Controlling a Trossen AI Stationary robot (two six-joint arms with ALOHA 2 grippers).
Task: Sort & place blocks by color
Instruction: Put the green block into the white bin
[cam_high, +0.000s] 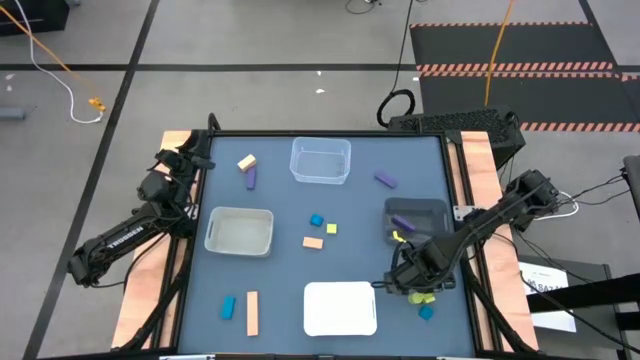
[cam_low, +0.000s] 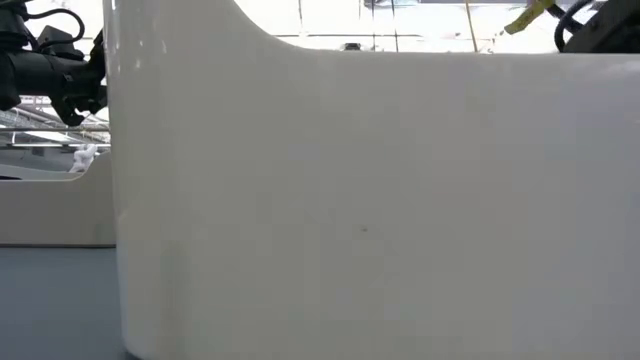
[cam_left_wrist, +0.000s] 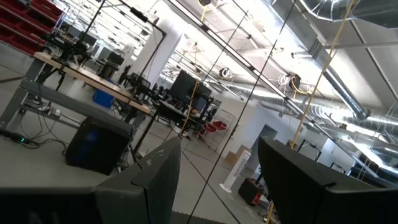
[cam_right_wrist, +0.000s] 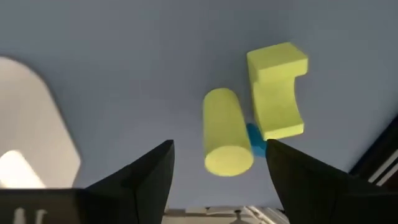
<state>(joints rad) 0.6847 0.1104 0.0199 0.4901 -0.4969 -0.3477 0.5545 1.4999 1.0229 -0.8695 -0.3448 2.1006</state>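
My right gripper (cam_high: 398, 284) is open and hangs low over the table's near right part. In the right wrist view its fingers (cam_right_wrist: 219, 147) stand on either side of the near end of a yellow-green cylinder (cam_right_wrist: 227, 132) without touching it. A yellow-green arch block (cam_right_wrist: 277, 90) lies beside the cylinder, and a blue block (cam_right_wrist: 255, 140) peeks out between them. All three rest on the mat (cam_high: 424, 300). Other blue, purple, yellow and tan blocks lie scattered, such as a tan bar (cam_high: 252, 312). My left gripper (cam_left_wrist: 219, 149) is open and parked at the table's left edge (cam_high: 185, 162).
The white tray (cam_high: 340, 307) sits just left of my right gripper and fills the low view (cam_low: 380, 200). The dark bin (cam_high: 417, 220) holds a purple block. The grey bin (cam_high: 240, 230) and the clear bin (cam_high: 320, 160) stand farther left and far.
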